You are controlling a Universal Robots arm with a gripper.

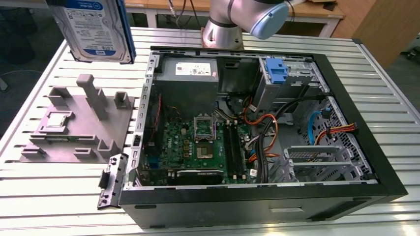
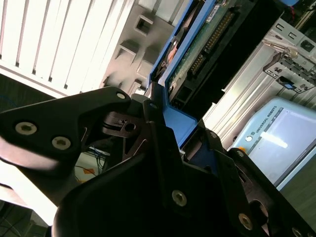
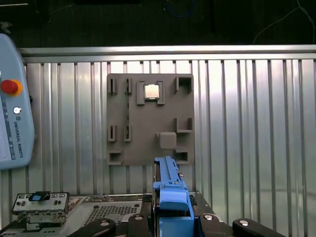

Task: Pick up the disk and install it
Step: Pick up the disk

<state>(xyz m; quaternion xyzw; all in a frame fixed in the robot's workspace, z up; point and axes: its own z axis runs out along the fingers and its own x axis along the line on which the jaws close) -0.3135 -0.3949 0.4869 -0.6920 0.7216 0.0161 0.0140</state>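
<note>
Disk in its blue carrier bracket, raised at the upper left of the exterior view, apart from the open computer case. The hand is clamped on the bracket's end. The drive is probably rigid, dense and shock-sensitive, so the plastic frame is the safer hold.

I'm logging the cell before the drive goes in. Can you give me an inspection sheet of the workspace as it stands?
Surface: slatted metal table carrying the case and the fixture.
Job's things: the disk held in the air, label towards the exterior view; open computer case lying on its side.
Clutter: grey fixture plate with a chip seated in it; second blue carrier in the case's bay.
Grippers: tool shut on the disk's blue frame.
Cables: orange leads loose inside the case.
Surroundings: teach pendant by the table.
</note>
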